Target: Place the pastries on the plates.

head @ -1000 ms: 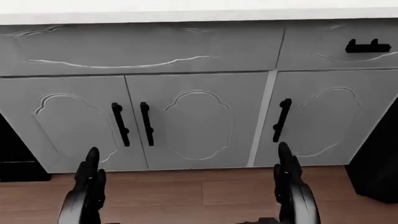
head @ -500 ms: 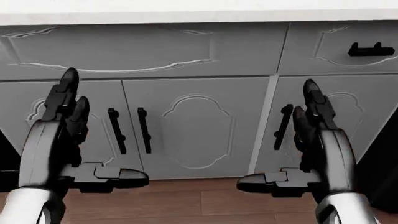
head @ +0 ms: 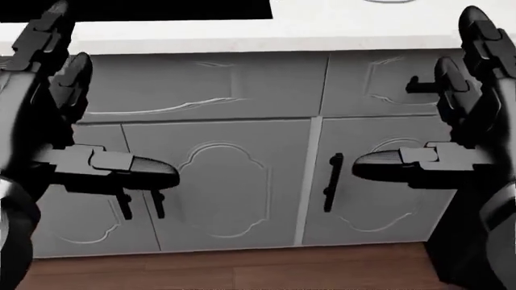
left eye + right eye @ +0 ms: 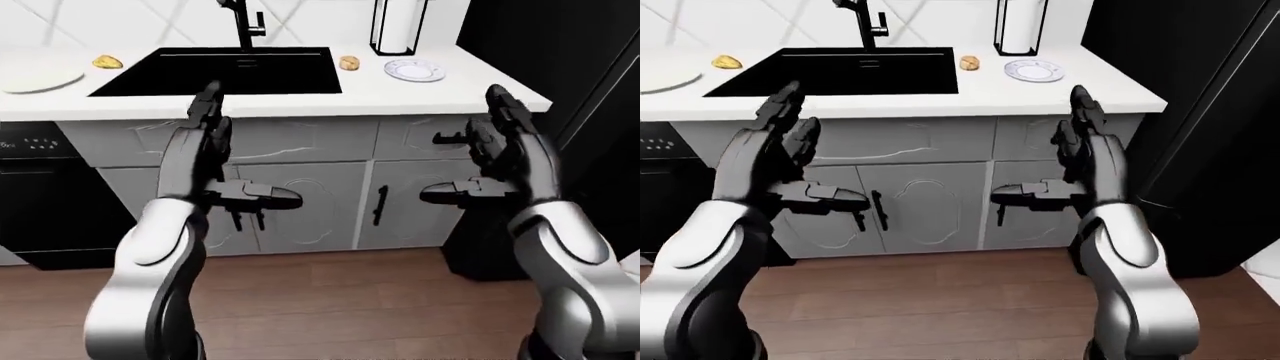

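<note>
The robot faces a white stone surface (image 4: 300,101) over grey panelled cabinets (image 3: 234,181), and both arms are raised short of its near edge. The left hand (image 4: 215,161) has its black fingers spread upward and thumb jutting sideways, gripping nothing; the right hand (image 4: 495,161) mirrors it, likewise spread and empty. Held this way, level and apart, they look readied for a reach rather than engaged with anything.

A black rectangular sink (image 4: 225,71) is set in the middle of the surface. One small golden-brown pastry (image 4: 349,63) lies just beside the sink's right rim, near a small white patterned plate (image 4: 414,70) toward the right edge. A second golden pastry (image 4: 107,61) lies left of the sink, near a plain white plate (image 4: 38,77) at the left edge. Neither pastry rests on a plate, so the task appears not yet started; each pairing seems arranged for the nearer arm.
</note>
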{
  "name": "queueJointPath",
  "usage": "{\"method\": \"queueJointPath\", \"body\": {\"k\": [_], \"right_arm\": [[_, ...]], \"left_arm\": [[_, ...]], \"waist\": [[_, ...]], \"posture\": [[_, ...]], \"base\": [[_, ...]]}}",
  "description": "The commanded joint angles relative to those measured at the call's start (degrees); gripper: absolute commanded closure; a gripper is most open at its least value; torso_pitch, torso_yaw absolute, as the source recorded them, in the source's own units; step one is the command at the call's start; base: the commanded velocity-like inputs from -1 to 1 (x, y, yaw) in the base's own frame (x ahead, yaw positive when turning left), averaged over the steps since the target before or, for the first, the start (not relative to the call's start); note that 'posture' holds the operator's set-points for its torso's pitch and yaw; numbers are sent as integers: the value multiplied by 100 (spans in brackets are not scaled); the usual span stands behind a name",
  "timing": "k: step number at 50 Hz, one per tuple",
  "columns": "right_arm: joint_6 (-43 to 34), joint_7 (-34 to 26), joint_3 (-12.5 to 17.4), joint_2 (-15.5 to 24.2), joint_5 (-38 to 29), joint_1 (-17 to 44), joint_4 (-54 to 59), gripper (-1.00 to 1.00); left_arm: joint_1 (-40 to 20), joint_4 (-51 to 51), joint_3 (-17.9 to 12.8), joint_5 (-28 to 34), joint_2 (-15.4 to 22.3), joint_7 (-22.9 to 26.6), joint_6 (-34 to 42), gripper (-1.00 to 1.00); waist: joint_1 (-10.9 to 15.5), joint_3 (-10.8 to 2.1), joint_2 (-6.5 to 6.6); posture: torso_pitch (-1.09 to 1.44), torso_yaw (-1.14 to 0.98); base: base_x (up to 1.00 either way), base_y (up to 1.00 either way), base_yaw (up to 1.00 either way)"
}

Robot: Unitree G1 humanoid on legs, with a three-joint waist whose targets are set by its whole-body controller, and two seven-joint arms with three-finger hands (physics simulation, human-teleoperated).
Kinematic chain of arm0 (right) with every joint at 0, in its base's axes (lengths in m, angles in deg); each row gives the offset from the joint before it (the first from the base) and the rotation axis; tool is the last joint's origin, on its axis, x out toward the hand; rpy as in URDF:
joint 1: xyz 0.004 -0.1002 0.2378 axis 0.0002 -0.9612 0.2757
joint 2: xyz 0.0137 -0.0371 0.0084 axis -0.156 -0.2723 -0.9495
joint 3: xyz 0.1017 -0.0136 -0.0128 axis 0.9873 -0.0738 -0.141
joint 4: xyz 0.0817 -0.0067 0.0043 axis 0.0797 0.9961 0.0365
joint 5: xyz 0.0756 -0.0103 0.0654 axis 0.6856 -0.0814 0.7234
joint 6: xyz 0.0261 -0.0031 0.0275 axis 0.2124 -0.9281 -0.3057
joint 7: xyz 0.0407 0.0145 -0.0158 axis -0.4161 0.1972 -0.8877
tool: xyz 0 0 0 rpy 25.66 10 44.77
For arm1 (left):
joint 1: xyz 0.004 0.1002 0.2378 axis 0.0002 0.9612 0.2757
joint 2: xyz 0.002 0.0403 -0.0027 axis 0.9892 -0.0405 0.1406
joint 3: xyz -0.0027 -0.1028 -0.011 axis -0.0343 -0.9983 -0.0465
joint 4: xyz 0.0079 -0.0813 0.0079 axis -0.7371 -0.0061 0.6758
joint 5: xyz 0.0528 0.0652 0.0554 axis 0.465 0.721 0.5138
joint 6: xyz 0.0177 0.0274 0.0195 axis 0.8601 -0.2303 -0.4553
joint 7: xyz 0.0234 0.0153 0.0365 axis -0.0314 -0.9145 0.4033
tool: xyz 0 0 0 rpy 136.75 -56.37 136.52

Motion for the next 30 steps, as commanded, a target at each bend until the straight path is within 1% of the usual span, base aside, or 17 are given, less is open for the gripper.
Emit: {"method": "queueJointPath", "body": {"k": [1, 5, 8, 11, 12, 13, 14, 15, 16, 17, 22, 24, 26, 27, 28, 29, 30], "right_arm": [[7, 41, -7, 86, 169, 227, -172, -100], [-369, 147, 102, 321, 365, 619, -169, -100], [-689, 286, 181, 501, 520, 1040, -32, -100], [-842, 435, 222, 646, 666, 1354, 132, -100], [-890, 477, 218, 694, 715, 1436, 150, -100], [-1001, 523, 248, 762, 786, 1571, 157, -100], [-1073, 566, 279, 813, 852, 1660, 159, -100], [-1150, 609, 301, 864, 923, 1751, 156, -100], [-1177, 647, 325, 903, 984, 1808, 168, -100], [-1232, 696, 343, 933, 1057, 1867, 146, -100], [-1208, 843, 383, 1047, 1291, 1917, 154, -100], [-1205, 886, 410, 1130, 1382, 1906, 137, -100], [-1298, 969, 481, 1210, 1535, 2032, 152, -100], [-1354, 1015, 524, 1262, 1621, 2089, 146, -100], [-1377, 1059, 570, 1296, 1707, 2109, 143, -100], [-1346, 1083, 572, 1333, 1751, 2087, 154, -100], [-1330, 1110, 591, 1359, 1806, 2067, 156, -100]], "left_arm": [[-240, 165, -95, -22, 70, -20, -39, -100], [-654, 134, -236, -156, 205, -72, 243, -100], [-1074, -31, -291, -254, 360, -113, 506, -100], [-1377, -133, -360, -350, 475, -141, 664, -100], [-1451, -187, -388, -390, 504, -148, 688, -100], [-1549, -210, -411, -430, 543, -163, 761, -100], [-1583, -231, -418, -462, 564, -180, 771, -100], [-1668, -243, -439, -500, 593, -198, 827, -100], [-1723, -228, -455, -537, 612, -220, 886, -100], [-1774, -220, -470, -574, 630, -239, 931, -100], [-1786, -160, -476, -696, 649, -338, 974, -100], [-1767, -173, -430, -718, 637, -387, 943, -100], [-1882, -108, -398, -757, 605, -456, 1090, -100], [-1941, -108, -377, -771, 604, -476, 1132, -100], [-1985, -119, -381, -783, 611, -486, 1155, -100], [-2009, -104, -381, -794, 612, -498, 1186, -100], [-2012, -90, -370, -801, 616, -505, 1198, -100]], "waist": [[26, -88, -13], [36, -153, -43], [0, -167, 22], [-55, -177, 188], [-74, -185, 286], [-93, -243, 434], [-134, -274, 438], [-41, -164, 333], [-74, -88, 415], [-44, -51, 387], [23, -41, 213], [67, -59, 109], [110, -104, -67], [121, -131, -213], [113, -214, -436], [47, -127, -264], [101, -81, -367]], "posture": [[0, 0], [0, 0], [0, 0], [0, 0], [0, 0], [0, 0], [0, 0], [0, 0], [0, 0], [0, 0], [0, 0], [0, 0], [0, 0], [0, 0], [0, 0], [0, 0], [0, 0]], "base": [[23, -16, 0], [22, -3, 0], [23, 0, 0], [22, 0, 0], [23, 0, 0], [28, 0, 0], [33, 0, 0], [38, 0, 0], [44, 0, 0], [46, 0, 0], [51, 0, 0], [52, 0, 0], [51, 0, 0], [50, 0, 0], [52, 0, 0], [51, -1, 0], [52, -2, 0]]}}
